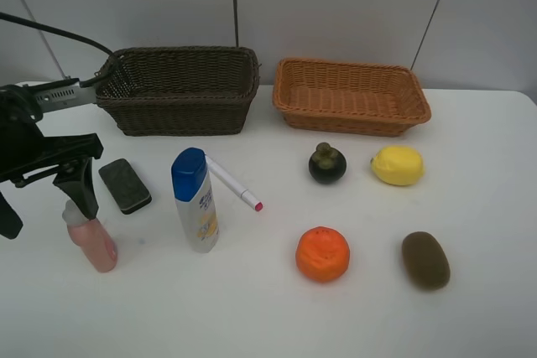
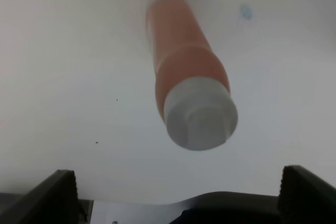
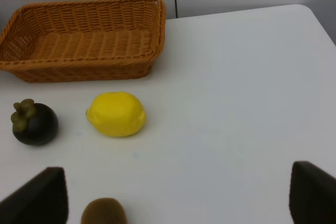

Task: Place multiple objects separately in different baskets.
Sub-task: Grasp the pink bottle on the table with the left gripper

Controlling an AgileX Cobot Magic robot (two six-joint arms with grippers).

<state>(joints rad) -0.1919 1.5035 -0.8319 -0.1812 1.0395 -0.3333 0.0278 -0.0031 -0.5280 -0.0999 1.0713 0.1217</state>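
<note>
Mostly white table [image 1: 252,316], grey panel wall [image 1: 336,6]; left gripper [image 2: 181,195], right gripper [image 3: 176,195] both released.

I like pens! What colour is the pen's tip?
Pink, best seen on the white pen in the exterior high view.

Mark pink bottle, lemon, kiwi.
pink bottle [image 2: 186,61], left wrist view, pink body.
lemon [image 3: 116,114], right wrist view, middle of rind.
kiwi [image 1: 425,260], exterior high view, middle of skin.
</note>
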